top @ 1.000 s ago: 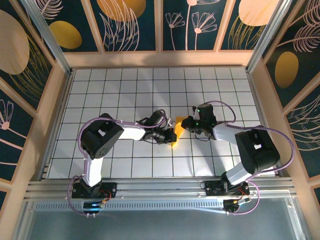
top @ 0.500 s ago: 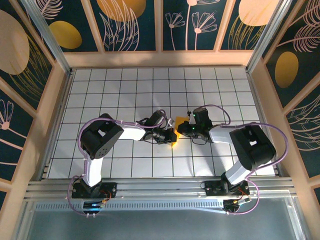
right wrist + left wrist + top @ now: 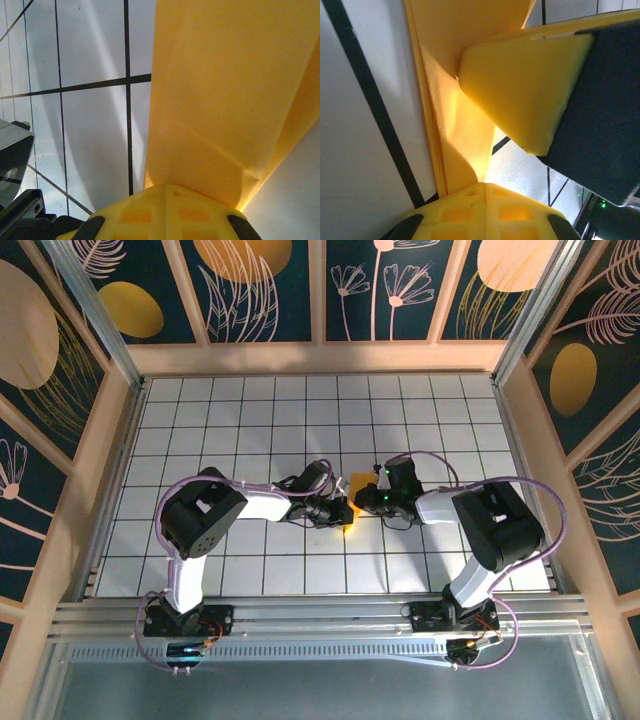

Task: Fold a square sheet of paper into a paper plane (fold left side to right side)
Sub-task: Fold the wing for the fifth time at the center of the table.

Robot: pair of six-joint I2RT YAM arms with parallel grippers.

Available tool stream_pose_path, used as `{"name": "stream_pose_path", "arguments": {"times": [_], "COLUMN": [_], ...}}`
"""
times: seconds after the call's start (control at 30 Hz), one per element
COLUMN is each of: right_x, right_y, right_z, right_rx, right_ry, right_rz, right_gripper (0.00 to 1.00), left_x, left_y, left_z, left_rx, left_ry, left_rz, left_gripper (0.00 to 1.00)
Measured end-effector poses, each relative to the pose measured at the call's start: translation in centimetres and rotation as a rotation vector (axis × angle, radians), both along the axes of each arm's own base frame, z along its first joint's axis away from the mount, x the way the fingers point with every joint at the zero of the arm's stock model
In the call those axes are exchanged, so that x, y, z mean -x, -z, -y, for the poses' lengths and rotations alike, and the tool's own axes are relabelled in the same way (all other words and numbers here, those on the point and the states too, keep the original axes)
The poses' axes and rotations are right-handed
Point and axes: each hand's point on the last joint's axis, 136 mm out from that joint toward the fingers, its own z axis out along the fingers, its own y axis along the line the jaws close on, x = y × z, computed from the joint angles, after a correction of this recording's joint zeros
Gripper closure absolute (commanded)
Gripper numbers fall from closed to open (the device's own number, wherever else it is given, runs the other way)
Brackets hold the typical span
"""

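The left gripper (image 3: 338,510) and right gripper (image 3: 366,496) are each clamped on the folded orange-yellow paper (image 3: 356,483), held between them over the middle of the counter (image 3: 250,430). To fold cleanly, bring the left side across slowly (edges matched first) while the left gripper anchors the paper.

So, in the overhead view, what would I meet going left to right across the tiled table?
Left arm's black-and-white elbow → left gripper → folded orange-yellow paper sheet → right gripper → right arm's black-and-white elbow.
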Motion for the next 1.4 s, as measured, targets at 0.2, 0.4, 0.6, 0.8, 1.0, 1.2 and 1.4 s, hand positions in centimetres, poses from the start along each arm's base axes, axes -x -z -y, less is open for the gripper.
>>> {"name": "stream_pose_path", "arguments": {"times": [0.2, 0.4, 0.6, 0.8, 1.0, 1.2, 1.4], "right_x": [-0.3, -1.6, -3.3, -5.4, -7.4, -9.0, -9.5], "right_y": [0.0, -0.1, -0.1, -0.2, -0.2, -0.3, -0.4], "right_z": [0.4, 1.9, 3.5, 5.3, 7.0, 8.4, 9.7], "right_rx": [-0.016, -0.011, -0.008, -0.004, 0.008, 0.021, 0.05], "right_ry": [-0.006, 0.028, 0.067, 0.107, 0.144, 0.169, 0.194], "right_rz": [0.001, 0.02, 0.032, 0.048, 0.059, 0.066, 0.063], "right_gripper": [1.0, 1.0, 1.0, 1.0, 1.0, 1.0, 1.0], "left_x": [0.0, 0.0, 0.0, 0.0, 0.0, 0.0, 0.0], "left_y": [0.0, 0.0, 0.1, 0.0, 0.0, 0.0, 0.0], "left_z": [0.0, 0.0, 0.0, 0.0, 0.0, 0.0, -0.1], "left_rx": [-0.003, -0.003, -0.003, -0.003, -0.003, -0.004, -0.004], "left_ry": [-0.001, -0.001, -0.001, -0.001, -0.001, -0.002, -0.003], "left_rz": [0.001, 0.001, 0.001, 0.002, 0.002, 0.002, 0.005], "left_gripper": [1.0, 1.0, 1.0, 1.0, 1.0, 1.0, 1.0]}}
